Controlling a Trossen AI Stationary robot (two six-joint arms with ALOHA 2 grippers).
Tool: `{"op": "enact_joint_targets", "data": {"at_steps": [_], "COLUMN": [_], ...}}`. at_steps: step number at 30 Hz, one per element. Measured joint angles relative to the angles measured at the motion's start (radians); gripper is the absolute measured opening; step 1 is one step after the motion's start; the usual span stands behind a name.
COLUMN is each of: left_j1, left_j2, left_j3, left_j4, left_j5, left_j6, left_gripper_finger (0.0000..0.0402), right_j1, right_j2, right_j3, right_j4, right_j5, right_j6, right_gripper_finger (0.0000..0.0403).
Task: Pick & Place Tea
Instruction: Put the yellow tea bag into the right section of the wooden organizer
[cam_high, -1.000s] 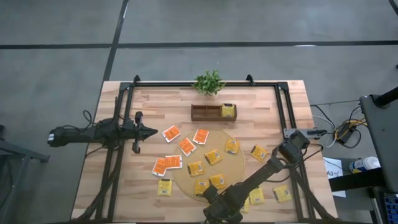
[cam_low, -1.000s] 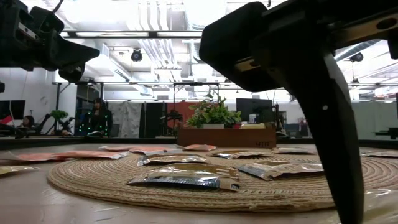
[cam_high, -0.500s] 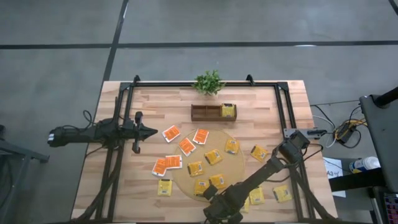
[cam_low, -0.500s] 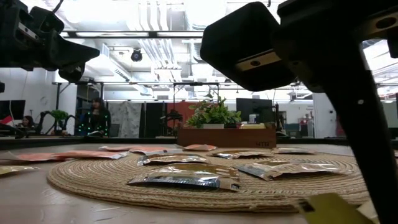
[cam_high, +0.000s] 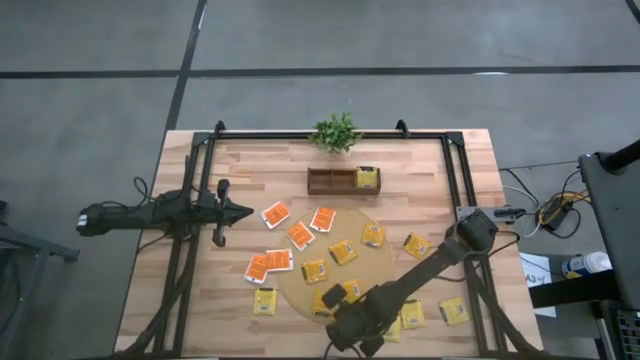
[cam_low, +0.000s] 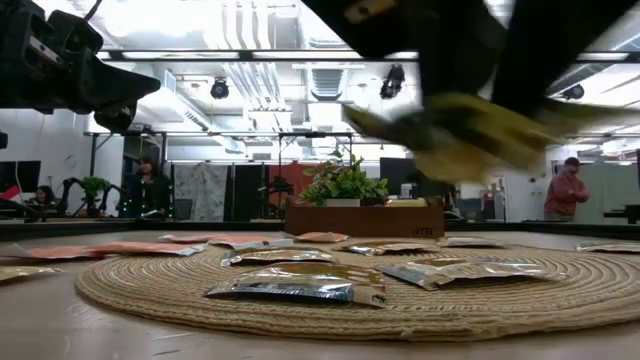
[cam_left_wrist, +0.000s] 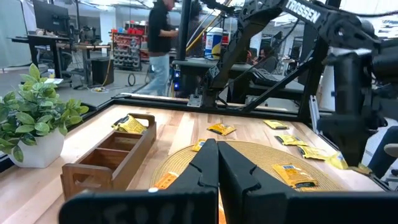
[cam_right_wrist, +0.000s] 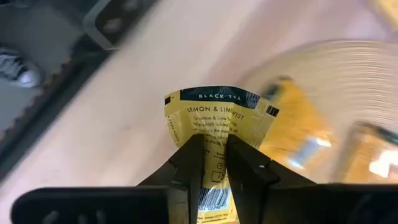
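Right gripper (cam_right_wrist: 211, 163) pinches a yellow tea packet (cam_right_wrist: 217, 121) across its middle, raised above the mat's (cam_high: 372, 270) near rim | Left gripper (cam_high: 243, 211) closed, empty, waiting | Risk: thin packet slipping mid-carry

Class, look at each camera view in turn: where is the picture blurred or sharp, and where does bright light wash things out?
Low view: the right gripper and its yellow tea packet are smeared by motion, ceiling lights glare white. Right wrist view: the packet is sharp, the table and round mat behind it streak. High view: evenly lit and sharp. Left wrist view: the shut left gripper looms dark, the room behind is clear.
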Motion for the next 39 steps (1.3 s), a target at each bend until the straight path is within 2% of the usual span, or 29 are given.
{"op": "enact_joint_targets", "data": {"at_steps": [7, 11, 20, 30, 39], "left_j1": [0.0, 0.0, 0.0, 0.0, 0.0], "left_j2": [0.0, 0.0, 0.0, 0.0, 0.0], "left_j3": [0.0, 0.0, 0.0, 0.0, 0.0], "left_j4": [0.0, 0.0, 0.0, 0.0, 0.0], "left_j5": [0.0, 0.0, 0.0, 0.0, 0.0], "left_j6": [0.0, 0.0, 0.0, 0.0, 0.0], "left_gripper_finger": [0.0, 0.0, 0.0, 0.0, 0.0], "right_j1": [-0.06, -0.103, -0.221, -0.411, -0.541], "right_j2": [-0.083, -0.124, -0.191, -0.25, -0.298], "right_j3": [0.001, 0.001, 0.003, 0.003, 0.003], "right_j4": [0.0, 0.001, 0.004, 0.0, -0.01], "right_j5": [0.179, 0.282, 0.395, 0.463, 0.637], "right_j6": [0.046, 0.155, 0.332, 0.272, 0.272], "right_gripper_finger": [0.0065, 0.0065, 0.0066, 0.0066, 0.0066]}}
